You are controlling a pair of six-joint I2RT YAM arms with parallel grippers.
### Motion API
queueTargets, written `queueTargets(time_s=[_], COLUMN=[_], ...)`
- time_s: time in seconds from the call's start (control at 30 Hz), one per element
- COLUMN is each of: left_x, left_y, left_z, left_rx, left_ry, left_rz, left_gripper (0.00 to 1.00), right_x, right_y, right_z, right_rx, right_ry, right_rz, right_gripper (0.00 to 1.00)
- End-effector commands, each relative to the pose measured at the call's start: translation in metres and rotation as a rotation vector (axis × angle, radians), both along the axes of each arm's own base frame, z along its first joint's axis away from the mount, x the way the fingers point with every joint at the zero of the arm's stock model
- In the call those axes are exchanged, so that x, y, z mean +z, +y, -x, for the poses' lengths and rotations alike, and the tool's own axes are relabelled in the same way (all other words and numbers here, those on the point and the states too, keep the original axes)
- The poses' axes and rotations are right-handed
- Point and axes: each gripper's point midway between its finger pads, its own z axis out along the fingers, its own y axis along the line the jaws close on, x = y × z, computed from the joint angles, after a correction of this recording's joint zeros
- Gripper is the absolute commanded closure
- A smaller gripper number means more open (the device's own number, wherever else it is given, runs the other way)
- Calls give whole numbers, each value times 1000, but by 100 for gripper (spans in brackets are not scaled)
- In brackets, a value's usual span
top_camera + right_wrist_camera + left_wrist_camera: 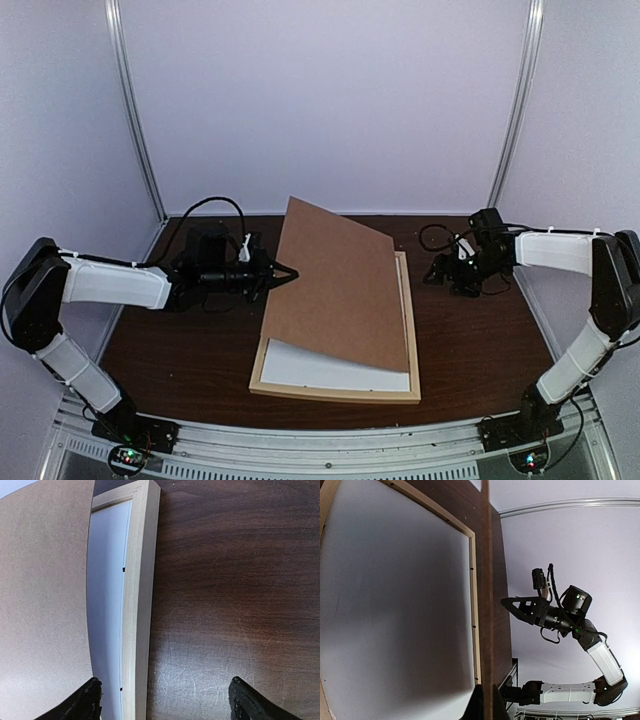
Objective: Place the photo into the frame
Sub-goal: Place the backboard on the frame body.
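Brown fibreboard backing panel (340,290) leans tilted over the thin light-wood rectangular frame (330,393). Its left edge is pinched in the closed left gripper (283,272) and raised, apparently to keep the opening reachable. Inside the frame lies the rectangular paper photo (320,368), seemingly face down, since only a plain white side shows. Its long axis, like the frame's, runs from near to far across the dark wooden table (480,340). The right gripper (165,690) hangs beside the frame's right rail, fingers spread wide, holding nothing.
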Motion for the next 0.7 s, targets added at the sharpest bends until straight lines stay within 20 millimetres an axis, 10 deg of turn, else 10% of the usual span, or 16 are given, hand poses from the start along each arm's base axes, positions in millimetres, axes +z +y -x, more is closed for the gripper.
queueTargets(time_s=[0.0,0.67], left_x=[54,24], left_y=[-13,-24], left_z=[-8,-8], left_rx=[-7,-59], left_ry=[-137,-74], left_rz=[130,100], left_gripper=[100,100], right_x=[-5,-11], right_y=[-2,-2], right_z=[2,5], right_rx=[5,9], right_ry=[1,14], right_rz=[-4,-7], right_gripper=[13,13])
